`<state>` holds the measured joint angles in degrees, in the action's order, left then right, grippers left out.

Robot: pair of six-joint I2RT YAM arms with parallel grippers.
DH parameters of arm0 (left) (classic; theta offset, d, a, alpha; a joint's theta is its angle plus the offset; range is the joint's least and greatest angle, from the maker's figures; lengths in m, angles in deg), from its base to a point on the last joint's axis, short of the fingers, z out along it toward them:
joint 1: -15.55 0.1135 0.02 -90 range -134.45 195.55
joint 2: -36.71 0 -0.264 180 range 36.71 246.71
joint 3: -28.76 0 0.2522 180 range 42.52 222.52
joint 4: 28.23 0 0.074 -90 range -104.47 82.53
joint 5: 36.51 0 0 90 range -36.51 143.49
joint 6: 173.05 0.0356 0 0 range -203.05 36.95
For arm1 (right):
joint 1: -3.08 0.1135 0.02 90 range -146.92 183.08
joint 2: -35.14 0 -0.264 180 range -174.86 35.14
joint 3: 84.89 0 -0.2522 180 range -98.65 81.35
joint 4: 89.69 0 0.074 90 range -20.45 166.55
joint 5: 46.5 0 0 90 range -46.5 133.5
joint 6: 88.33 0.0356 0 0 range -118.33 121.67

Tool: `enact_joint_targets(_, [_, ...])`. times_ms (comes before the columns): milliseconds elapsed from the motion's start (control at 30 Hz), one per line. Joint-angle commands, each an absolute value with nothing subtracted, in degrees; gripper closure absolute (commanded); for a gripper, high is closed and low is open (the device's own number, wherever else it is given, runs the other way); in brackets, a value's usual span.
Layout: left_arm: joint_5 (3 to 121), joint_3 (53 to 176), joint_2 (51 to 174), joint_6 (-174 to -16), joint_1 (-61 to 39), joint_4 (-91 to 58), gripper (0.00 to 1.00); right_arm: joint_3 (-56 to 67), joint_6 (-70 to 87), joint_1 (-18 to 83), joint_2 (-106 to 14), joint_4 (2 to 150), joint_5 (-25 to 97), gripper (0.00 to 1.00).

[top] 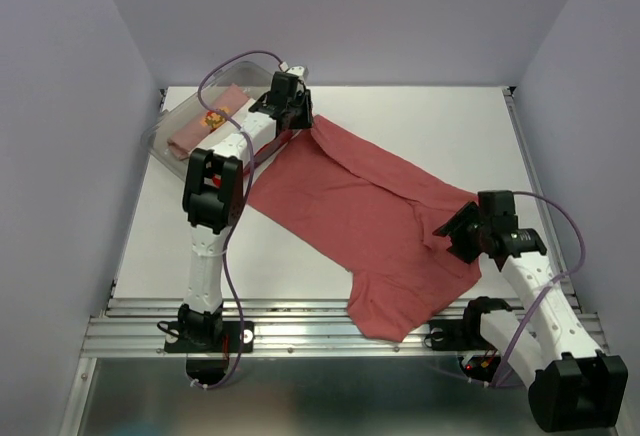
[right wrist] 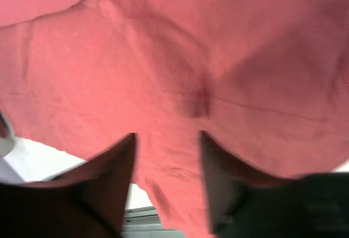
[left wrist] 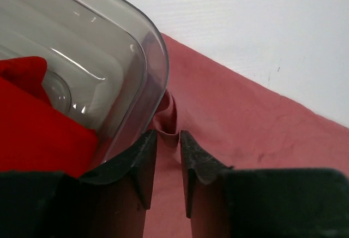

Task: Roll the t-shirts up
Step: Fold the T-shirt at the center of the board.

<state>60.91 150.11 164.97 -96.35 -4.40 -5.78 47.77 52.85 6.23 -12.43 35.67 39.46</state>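
Note:
A large brick-red t-shirt lies spread flat, slanting across the table from the tub down to the near edge. My left gripper is at its far corner beside the tub. In the left wrist view this gripper is open by a narrow gap, and a small pinched ridge of the t-shirt stands right at its tips. My right gripper hovers at the shirt's right edge. In the right wrist view it is open over the red cloth, holding nothing. A pale pink rolled t-shirt and a bright red one lie in the tub.
The clear plastic tub stands at the back left, and its rounded corner touches my left finger. Metal rails run along the near edge, and the shirt's lower end drapes onto them. Grey walls enclose the table.

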Motion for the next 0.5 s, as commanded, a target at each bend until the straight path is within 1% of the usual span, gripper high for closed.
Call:
enact_joint_targets(0, [58.9, 151.7, 158.1, -96.8, -3.9, -4.8, 0.52, 43.3, 54.4, 6.4, -10.0, 28.8, 45.4, 0.33])
enact_joint_targets(100, [58.2, 151.7, 156.2, -96.8, -3.9, -4.3, 0.5, 40.4, 53.9, 6.4, -8.7, 23.8, 49.2, 0.33])
enact_joint_targets(267, [58.9, 151.3, 153.3, -97.5, -4.0, -4.3, 0.48, 34.0, 51.7, 6.4, -9.6, 22.0, 58.3, 0.33])
enact_joint_targets(333, [60.2, 150.9, 153.1, -98.0, -4.6, -4.4, 0.48, 32.8, 50.5, 6.4, -12.4, 23.5, 61.5, 0.38])
enact_joint_targets(367, [60.4, 150.7, 153.0, -98.0, -4.9, -4.4, 0.49, 32.5, 49.8, 6.4, -13.7, 24.8, 61.9, 0.39])
enact_joint_targets(400, [60.6, 150.5, 153.2, -98.1, -6.0, -4.5, 0.54, 32.4, 48.7, 6.4, -15.1, 26.0, 62.1, 0.41])
enact_joint_targets(433, [60.9, 150.3, 153.5, -98.2, -6.5, -4.5, 0.59, 32.4, 48.4, 6.4, -16.6, 27.2, 62.4, 0.48])
enact_joint_targets(467, [61.4, 150.3, 153.9, -98.3, -7.0, -4.5, 0.64, 32.3, 48.1, 6.4, -20.0, 29.7, 62.3, 0.51])
